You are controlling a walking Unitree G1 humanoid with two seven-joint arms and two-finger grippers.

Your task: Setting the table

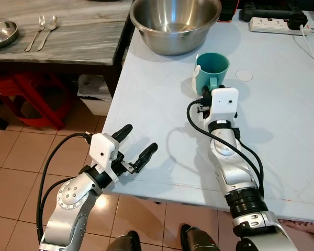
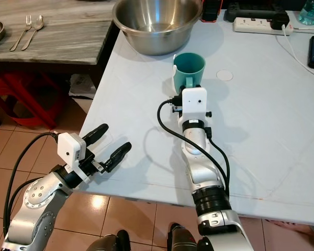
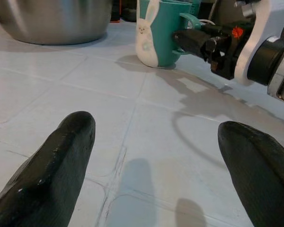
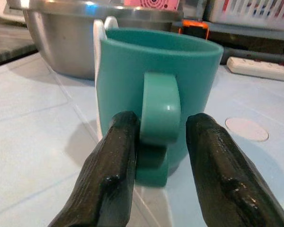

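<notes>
The right gripper (image 4: 161, 142) has its fingers around the handle of the teal bunny mug (image 4: 132, 90), not squeezing yet. The left gripper (image 1: 137, 145) is wide open above the table edge (image 1: 146, 191). No writing can be read.

Indoor lamp light fills all views, bright and sharp overall. The right claw (image 1: 203, 100) casts a faint shadow on the pale counter (image 1: 282, 120) beneath it. The steel bowl (image 1: 175, 23) shows mild glare; near claw fingers (image 3: 57, 165) blur slightly.

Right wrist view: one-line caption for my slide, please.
Right gripper straddling the handle of the teal mug, with the steel bowl behind.
</notes>
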